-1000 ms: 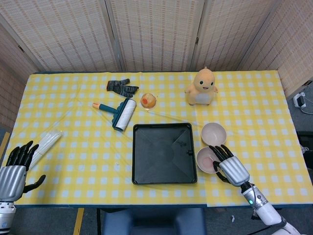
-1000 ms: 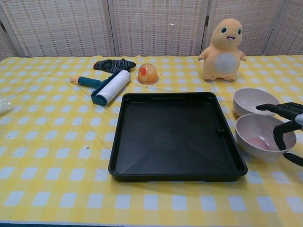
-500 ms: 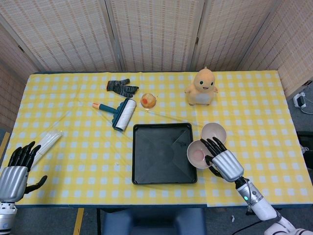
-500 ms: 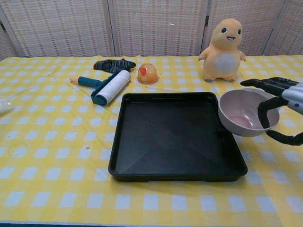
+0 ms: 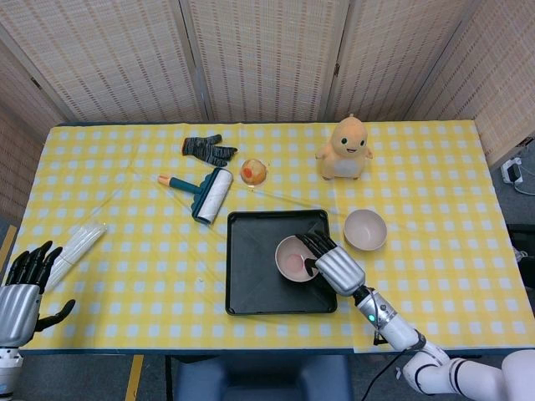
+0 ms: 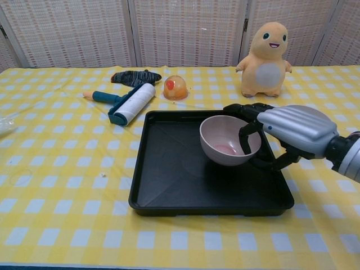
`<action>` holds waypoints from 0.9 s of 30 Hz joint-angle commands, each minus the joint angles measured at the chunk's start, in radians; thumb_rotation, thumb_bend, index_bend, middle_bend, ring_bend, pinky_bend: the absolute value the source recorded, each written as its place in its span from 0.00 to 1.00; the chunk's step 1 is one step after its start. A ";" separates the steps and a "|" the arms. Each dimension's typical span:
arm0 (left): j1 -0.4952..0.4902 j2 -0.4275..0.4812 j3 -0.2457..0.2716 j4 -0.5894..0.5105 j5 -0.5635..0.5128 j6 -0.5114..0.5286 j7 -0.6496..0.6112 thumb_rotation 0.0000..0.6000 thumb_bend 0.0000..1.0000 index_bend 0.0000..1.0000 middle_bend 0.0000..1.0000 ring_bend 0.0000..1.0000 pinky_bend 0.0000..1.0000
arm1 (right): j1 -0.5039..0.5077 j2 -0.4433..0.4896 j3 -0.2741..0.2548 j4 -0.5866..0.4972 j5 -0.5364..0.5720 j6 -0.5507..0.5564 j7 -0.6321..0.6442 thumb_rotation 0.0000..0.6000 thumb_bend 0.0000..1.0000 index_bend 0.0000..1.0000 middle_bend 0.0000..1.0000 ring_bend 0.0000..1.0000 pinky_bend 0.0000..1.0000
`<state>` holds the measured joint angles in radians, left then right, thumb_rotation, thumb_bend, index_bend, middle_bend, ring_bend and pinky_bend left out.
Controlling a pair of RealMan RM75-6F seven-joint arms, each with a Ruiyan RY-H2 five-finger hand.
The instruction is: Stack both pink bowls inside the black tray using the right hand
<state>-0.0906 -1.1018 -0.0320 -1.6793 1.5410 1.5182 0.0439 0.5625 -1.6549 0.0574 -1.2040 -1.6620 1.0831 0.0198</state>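
Note:
A black tray (image 5: 251, 271) (image 6: 169, 169) lies at the front middle of the yellow checked table. My right hand (image 5: 334, 266) (image 6: 289, 130) grips one pink bowl (image 5: 292, 257) (image 6: 226, 140) by its right rim, thumb below and fingers hooked inside. The bowl hangs slightly tilted just above the right half of the tray. The second pink bowl (image 5: 365, 229) rests on the table right of the tray; in the chest view my hand hides it. My left hand (image 5: 21, 288) is open at the front left edge, holding nothing.
An orange plush toy (image 5: 344, 149) (image 6: 265, 52) stands behind the tray. A lint roller (image 5: 205, 194) (image 6: 126, 104), a dark glove (image 5: 209, 149) and a small orange dome (image 5: 254, 171) (image 6: 175, 88) lie at the back left. A white bundle (image 5: 77, 245) lies near the left hand.
My right hand took the nearer pink bowl off the table, lifted it and carried it left over the tray. The other bowl and the left hand stayed put.

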 commanded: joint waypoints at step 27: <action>0.000 0.010 0.002 -0.008 0.010 -0.002 -0.017 1.00 0.28 0.03 0.05 0.08 0.00 | 0.034 -0.021 -0.030 0.051 0.007 0.085 0.088 1.00 0.43 0.00 0.00 0.00 0.00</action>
<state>-0.0903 -1.0919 -0.0296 -1.6871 1.5507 1.5165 0.0271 0.6146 -1.7034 0.0371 -1.1268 -1.6483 1.1389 0.1157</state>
